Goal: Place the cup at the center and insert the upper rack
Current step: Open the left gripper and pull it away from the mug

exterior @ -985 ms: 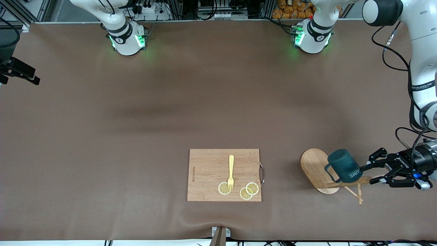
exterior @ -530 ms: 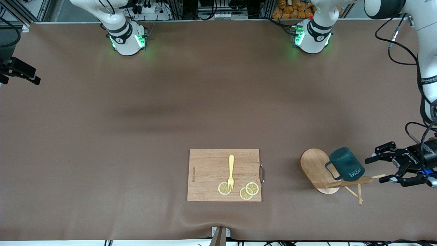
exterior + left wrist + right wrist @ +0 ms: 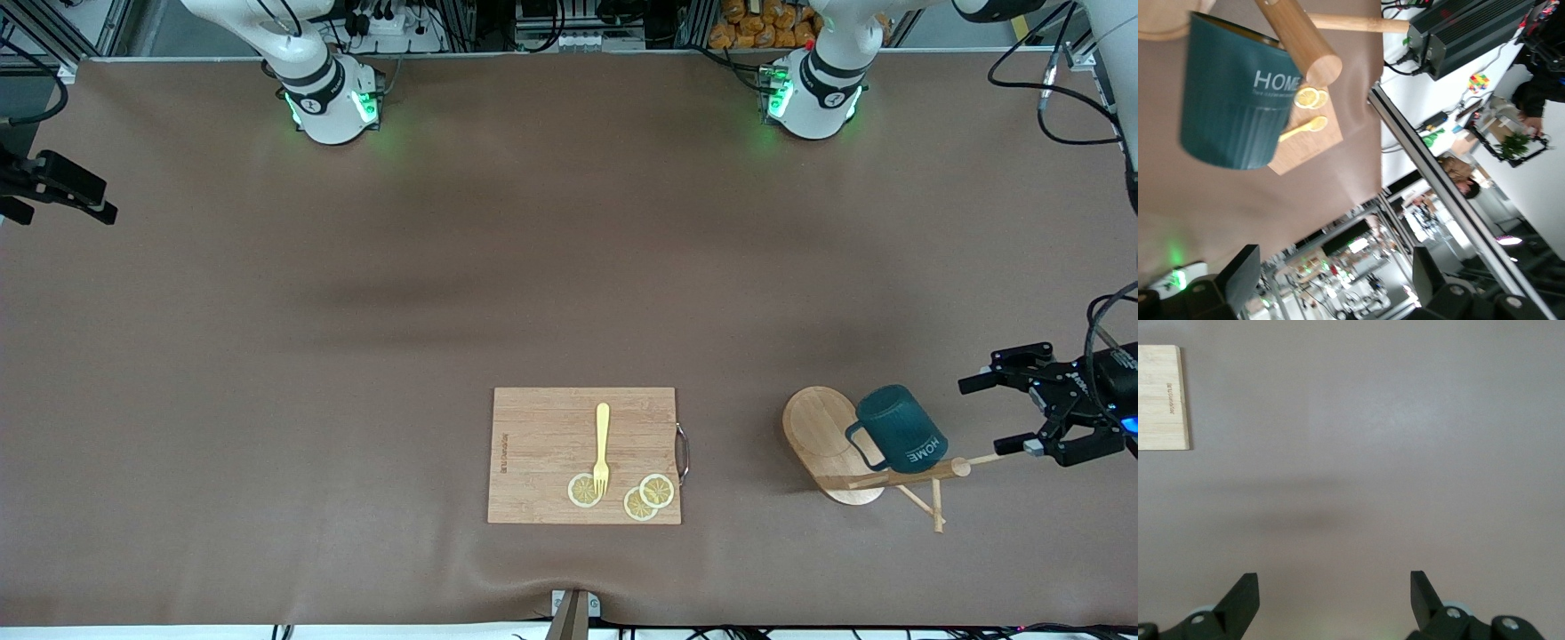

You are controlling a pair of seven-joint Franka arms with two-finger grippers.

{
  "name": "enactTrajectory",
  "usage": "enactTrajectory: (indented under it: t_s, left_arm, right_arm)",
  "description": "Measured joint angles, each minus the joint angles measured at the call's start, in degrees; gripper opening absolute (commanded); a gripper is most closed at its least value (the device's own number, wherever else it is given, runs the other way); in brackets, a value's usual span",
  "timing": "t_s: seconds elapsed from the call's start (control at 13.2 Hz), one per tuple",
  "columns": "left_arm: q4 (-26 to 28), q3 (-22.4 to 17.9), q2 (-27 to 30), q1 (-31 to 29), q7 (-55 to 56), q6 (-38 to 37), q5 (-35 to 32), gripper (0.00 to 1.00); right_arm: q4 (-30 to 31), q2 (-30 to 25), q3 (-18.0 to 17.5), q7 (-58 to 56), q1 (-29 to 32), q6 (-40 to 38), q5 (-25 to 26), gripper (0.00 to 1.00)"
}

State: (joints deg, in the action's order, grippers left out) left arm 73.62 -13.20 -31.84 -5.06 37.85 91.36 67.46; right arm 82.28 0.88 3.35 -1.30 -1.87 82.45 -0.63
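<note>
The dark teal cup (image 3: 898, 428) with white "HOME" lettering leans tilted on the upper rack (image 3: 822, 440), a wooden mug tree standing upright near the left arm's end of the table. The rack's post (image 3: 907, 476) runs beside the cup, and thin pegs (image 3: 926, 508) stick out nearer the camera. My left gripper (image 3: 982, 414) stands open just off the post's tip, apart from the cup. The left wrist view shows the cup (image 3: 1231, 100) and the post (image 3: 1301, 40), with nothing between the left gripper's (image 3: 1335, 280) fingers. My right gripper (image 3: 1331, 587) hangs open over bare table, waiting.
A rectangular wooden cutting board (image 3: 542, 444) lies at the table's middle near the front edge, carrying a yellow fork (image 3: 602, 449) and lemon slices (image 3: 645, 498). Its corner (image 3: 1161, 397) shows in the right wrist view. Brown cloth covers the table (image 3: 444, 267).
My left gripper opened, let go of the cup and drew back toward the left arm's end of the table. The cup settled on the standing rack.
</note>
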Motion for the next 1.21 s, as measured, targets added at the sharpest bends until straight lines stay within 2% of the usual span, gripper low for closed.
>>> enactTrajectory:
  t_s: [0.45,0.91,1.21]
  left_arm:
    - [-0.05,0.31,5.28,3.65,-0.53,-0.03,-15.40,1.00]
    - [-0.07,0.48,10.40,9.48,-4.98,-0.03,-36.25,1.00]
    - [-0.01,0.95,14.22,9.91,-15.23,-0.10,-45.65,1.00]
  right_arm:
    - [0.02,1.58,0.42,-0.12,-0.06,4.56,0.00,1.00]
    - [-0.09,1.54,0.44,-0.13,-0.09,4.25,0.20,1.00]
    - [0.13,1.98,0.32,-0.18,-0.16,1.05,0.37,1.00]
